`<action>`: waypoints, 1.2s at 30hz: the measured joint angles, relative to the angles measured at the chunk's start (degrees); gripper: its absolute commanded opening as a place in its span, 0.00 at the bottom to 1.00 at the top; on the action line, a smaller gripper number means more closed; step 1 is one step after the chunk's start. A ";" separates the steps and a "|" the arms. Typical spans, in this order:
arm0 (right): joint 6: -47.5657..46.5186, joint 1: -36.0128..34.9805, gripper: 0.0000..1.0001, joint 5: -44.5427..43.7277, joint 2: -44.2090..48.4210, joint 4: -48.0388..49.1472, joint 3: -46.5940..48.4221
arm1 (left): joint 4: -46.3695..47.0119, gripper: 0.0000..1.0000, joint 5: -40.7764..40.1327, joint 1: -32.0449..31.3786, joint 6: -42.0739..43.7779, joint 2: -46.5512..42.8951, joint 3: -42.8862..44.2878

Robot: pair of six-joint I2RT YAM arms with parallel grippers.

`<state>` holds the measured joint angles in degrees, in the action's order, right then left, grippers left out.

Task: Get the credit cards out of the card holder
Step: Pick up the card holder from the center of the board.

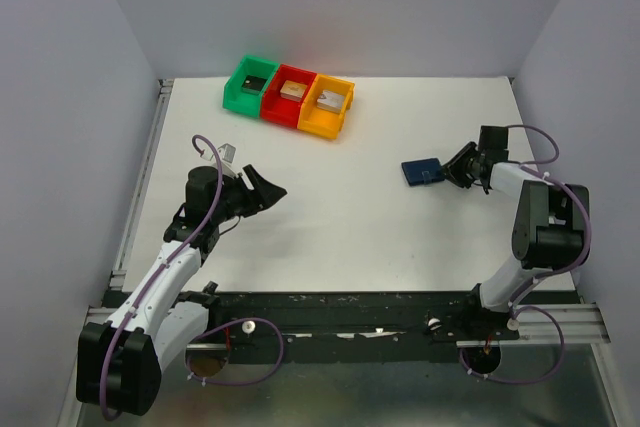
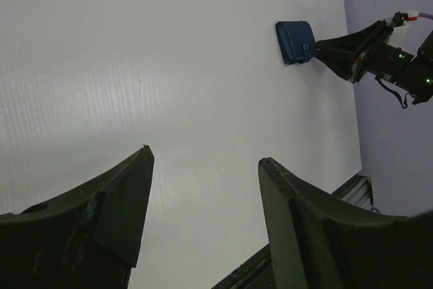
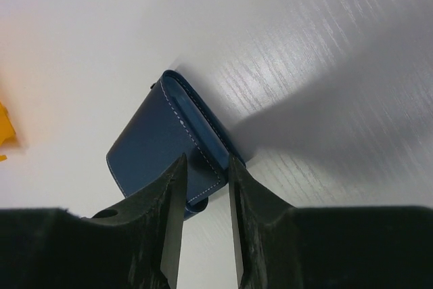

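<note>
The card holder point(image 1: 421, 171) is a dark blue wallet lying closed on the white table at the right, also seen in the left wrist view point(image 2: 295, 42). One of its corners lies between the fingertips of my right gripper point(image 3: 206, 160), which stand close on either side of it. Whether they press the corner I cannot tell. From above, the right gripper point(image 1: 447, 172) reaches the holder's right edge. The credit cards are hidden. My left gripper point(image 1: 278, 190) hovers open and empty over the table at the left, far from the holder point(image 2: 206, 153).
Green point(image 1: 250, 84), red point(image 1: 290, 97) and orange point(image 1: 328, 105) bins stand in a row at the back, each with a small block inside. Walls close in the table on the left, back and right. A metal rail point(image 1: 140, 187) runs along the left edge.
</note>
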<state>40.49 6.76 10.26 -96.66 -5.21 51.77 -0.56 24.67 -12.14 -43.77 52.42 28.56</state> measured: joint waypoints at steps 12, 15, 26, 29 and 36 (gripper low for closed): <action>-0.02 0.00 0.40 1.05 -1.73 -1.33 2.56 | 0.00 0.73 -0.07 0.00 0.00 -0.02 0.00; 0.00 0.00 0.36 1.25 -2.19 -1.53 2.84 | 0.00 0.73 -0.17 0.00 0.00 -0.02 0.00; -0.24 0.00 0.00 2.75 -3.76 -2.54 4.42 | -1.27 0.73 -0.20 0.00 0.24 -0.02 0.00; -0.17 0.00 0.00 3.10 -3.78 -2.58 4.42 | -1.44 0.73 -0.22 0.00 0.26 -0.02 0.00; -0.02 0.00 0.00 3.10 -2.01 -1.68 2.56 | -1.92 0.73 -0.22 0.00 0.48 -0.02 0.00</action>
<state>40.47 6.76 13.37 -98.67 -6.90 54.33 -2.48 24.45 -12.14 -43.29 52.40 28.56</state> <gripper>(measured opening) 0.009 0.731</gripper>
